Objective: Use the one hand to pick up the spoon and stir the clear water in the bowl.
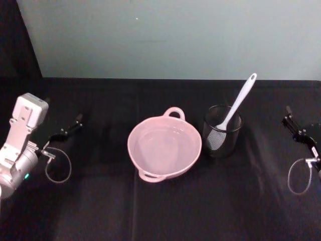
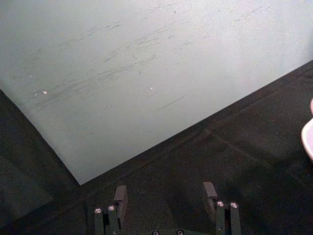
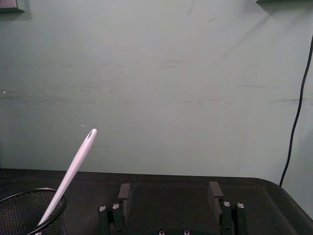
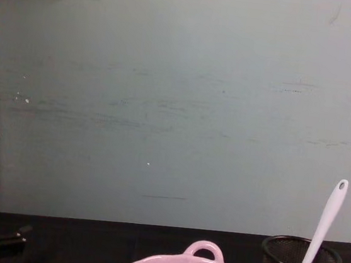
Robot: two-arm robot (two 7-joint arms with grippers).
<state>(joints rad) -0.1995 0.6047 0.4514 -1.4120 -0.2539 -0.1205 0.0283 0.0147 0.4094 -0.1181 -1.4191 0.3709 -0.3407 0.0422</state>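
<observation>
Head view — spoon (image 1: 235, 106) stands in mesh cup (image 1: 222, 131) beside bowl (image 1: 164, 147); both grippers' jaws released, left (image 1: 71, 125), right (image 1: 292, 120).

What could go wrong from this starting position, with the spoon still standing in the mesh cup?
The spoon leans in the black mesh cup, which stands close beside the pink bowl. Pulling the handle sideways could tip the light cup or knock it against the bowl. The handle is slim and tilted, so the open right claw might close off-centre and let it slip. Brisk stirring could slosh water over the rim.
</observation>
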